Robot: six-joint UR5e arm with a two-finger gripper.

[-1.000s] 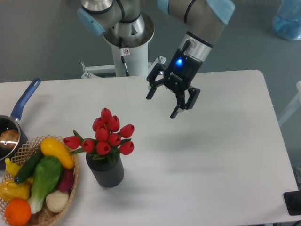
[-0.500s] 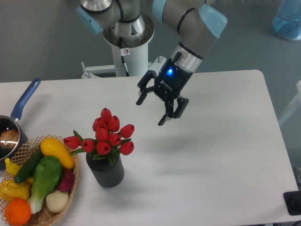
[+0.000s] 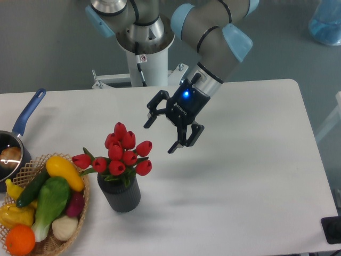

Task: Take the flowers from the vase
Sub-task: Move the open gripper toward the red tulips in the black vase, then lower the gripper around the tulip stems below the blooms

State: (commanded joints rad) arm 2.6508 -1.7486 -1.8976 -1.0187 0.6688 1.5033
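The white table (image 3: 240,176) is the biggest thing here, and most other things sit on it or hang over it. The vase is a good marker for finding the rest.

The grey robot arm (image 3: 210,29) with light blue caps reaches down from behind the vase and to its right. At the arm's end is the black gripper (image 3: 160,133), with a small blue light shining on its body. It hangs in the air above the table, up and to the right of the vase. Its two fingers are spread wide apart and hold nothing. They touch neither the tulips nor the vase.

The woven basket (image 3: 80,216) sits just left of the vase, very close to it. It is full of toy food: a green vegetable, a yellow squash, a dark cucumber, an orange and a white garlic bulb.

The saucepan (image 3: 24,120) with the blue handle is farther left of the vase, behind the basket.

The flowers (image 3: 121,152), a bunch of red tulips with green leaves, stand upright in the vase, and their heads spread out over its rim.

The vase (image 3: 120,194) is short, dark grey and ribbed. It stands upright near the front left of the table.
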